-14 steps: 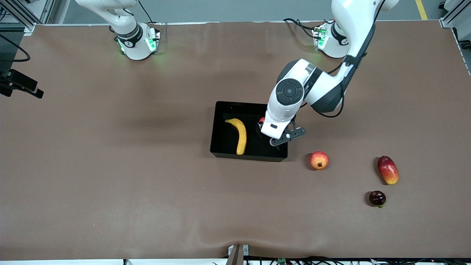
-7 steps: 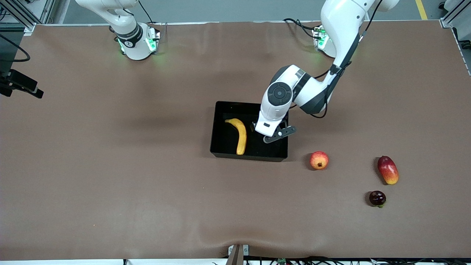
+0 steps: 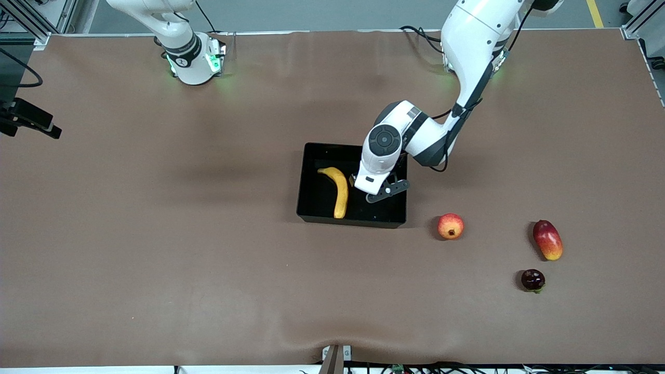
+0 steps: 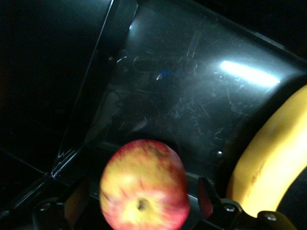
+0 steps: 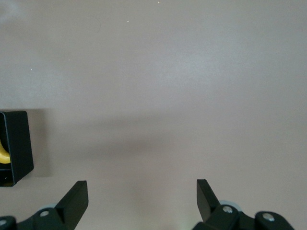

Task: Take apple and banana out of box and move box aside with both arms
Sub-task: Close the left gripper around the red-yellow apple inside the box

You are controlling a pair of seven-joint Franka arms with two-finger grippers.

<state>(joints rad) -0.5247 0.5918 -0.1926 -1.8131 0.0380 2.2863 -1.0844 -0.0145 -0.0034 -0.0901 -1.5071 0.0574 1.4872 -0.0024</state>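
Fruit removal under way: the banana (image 3: pixel 338 191) lies in the black box (image 3: pixel 311 215) beside the apple (image 4: pixel 143 185), which sits between the spread, empty fingers of the left gripper (image 4: pixel 144 203). A closing finger could nudge the banana or roll the apple away. The right gripper (image 5: pixel 142 199), open and empty, waits over bare table.

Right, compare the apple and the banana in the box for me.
The apple is round and red with yellow streaks; the banana is long, curved and plain yellow. The apple sits between the open fingers of the left tool, while the banana lies beside them, untouched. In the front view the left arm hides the apple; the banana shows fully. Both lie in the black box.
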